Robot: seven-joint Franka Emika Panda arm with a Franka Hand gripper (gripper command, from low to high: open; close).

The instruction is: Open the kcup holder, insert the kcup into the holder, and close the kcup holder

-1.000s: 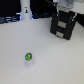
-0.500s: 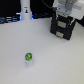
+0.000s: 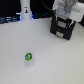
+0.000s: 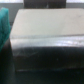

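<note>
The kcup (image 3: 29,57), a tiny pod with a green top and pale body, stands alone on the white table toward the exterior view's left front. The black kcup holder (image 3: 64,28) stands at the exterior view's right rear, its stacked drawer fronts shut. My gripper (image 3: 65,15) hangs on the white arm right above and against the holder's top; its fingers are too blurred to tell open or shut. The wrist view is a blurred close-up of the holder's pale top and dark front (image 4: 47,47).
A tall white bottle-like object (image 3: 25,10) with a dark marking stands at the back on the exterior view's left, before a dark backdrop. A teal shape (image 4: 4,27) shows at the wrist view's edge.
</note>
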